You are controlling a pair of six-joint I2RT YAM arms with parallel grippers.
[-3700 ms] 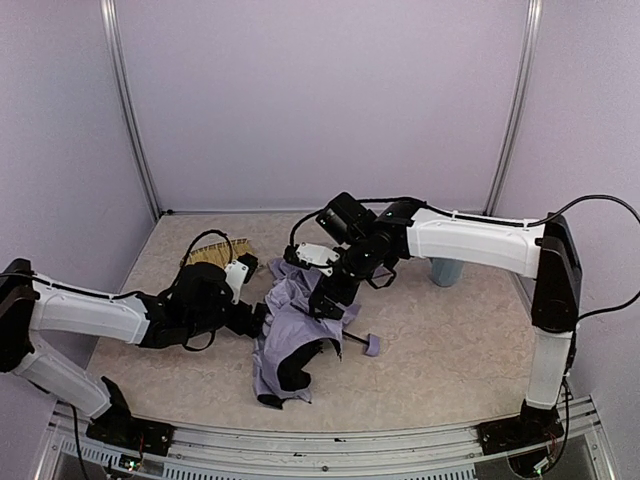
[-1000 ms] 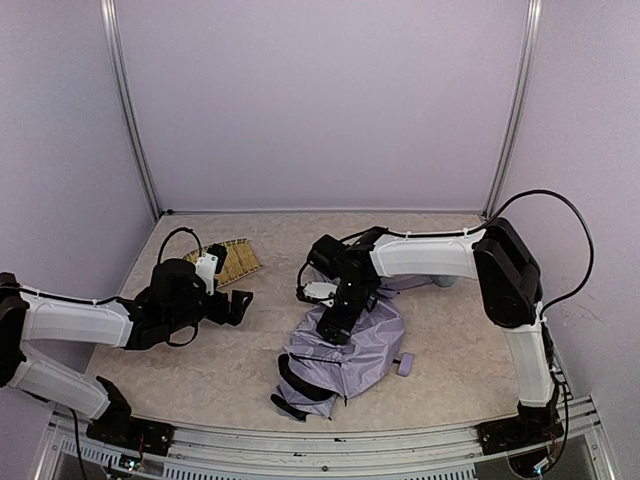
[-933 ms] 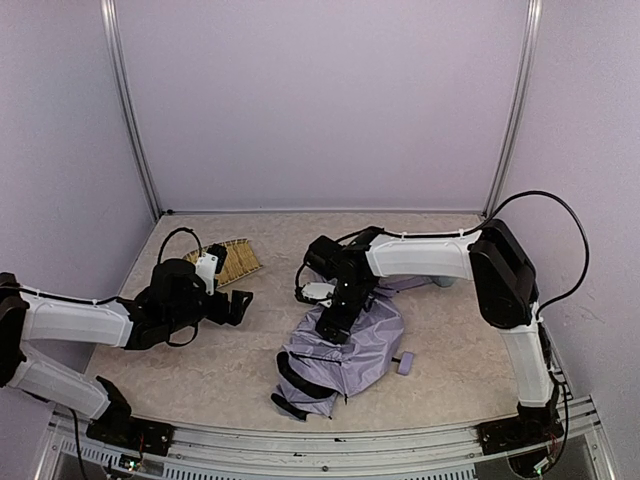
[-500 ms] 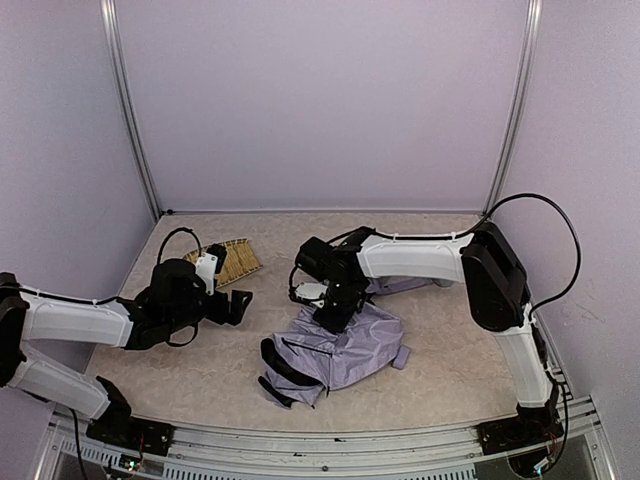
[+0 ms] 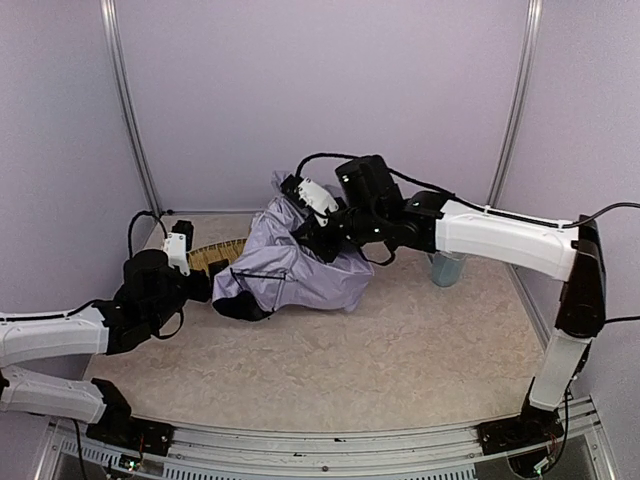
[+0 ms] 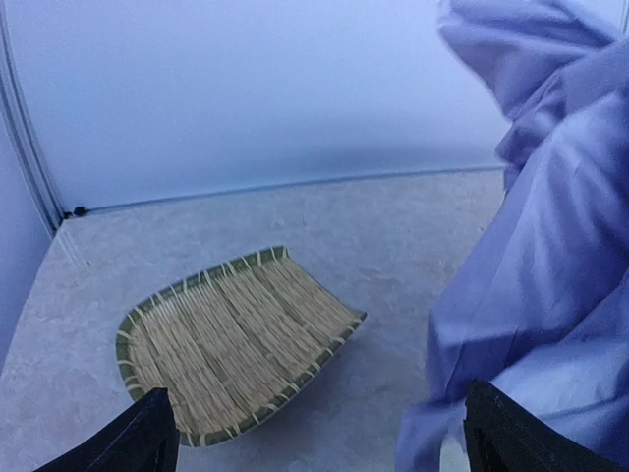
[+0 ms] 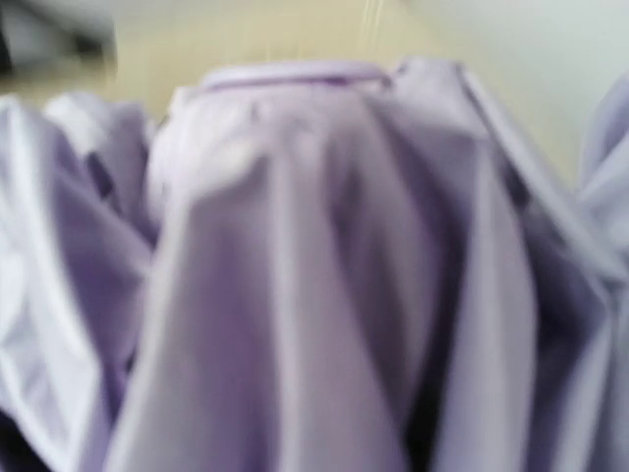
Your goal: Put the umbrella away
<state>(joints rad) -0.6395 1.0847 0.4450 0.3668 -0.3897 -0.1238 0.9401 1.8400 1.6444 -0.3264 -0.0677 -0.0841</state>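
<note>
Hanging in mid-air over the back half of the table (image 5: 400, 340), left of its centre, the umbrella (image 5: 300, 260) droops as a loose, collapsed bundle, not a neat closed roll. The right arm reaches in from the right edge. Its right pincer (image 5: 318, 222) is buried in the top of the canopy. The fingers themselves are hidden by cloth, but the whole bundle hangs from that one spot, so the pincer appears clamped on a bunch of fabric. Holding it high probably lets the canopy fall into long folds under its own weight.

The cloth is thin, pale lavender and softly creased. It falls in vertical pleats, which fill the blurred right wrist view. At the bundle's lowest left corner a dark fold (image 5: 240, 305) of the black underside turns outward, close to the table or just touching it. No shaft or handle is visible; they are presumably inside the folds.

The left arm lies low along the left edge. Its left pincer (image 6: 316, 444) is spread wide and grips nothing, with one black fingertip (image 6: 147, 438) at each lower corner of its own view. It is moving just beside the hanging cloth, likely ready to catch or gather the lower edge.

A woven straw tray (image 6: 231, 344) sits near the back left corner. It is a shallow rectangle with a green-bound rim and fine pale ribs. A small grey-blue cup (image 5: 447, 268) stands toward the back right corner, well apart from the umbrella.
</note>
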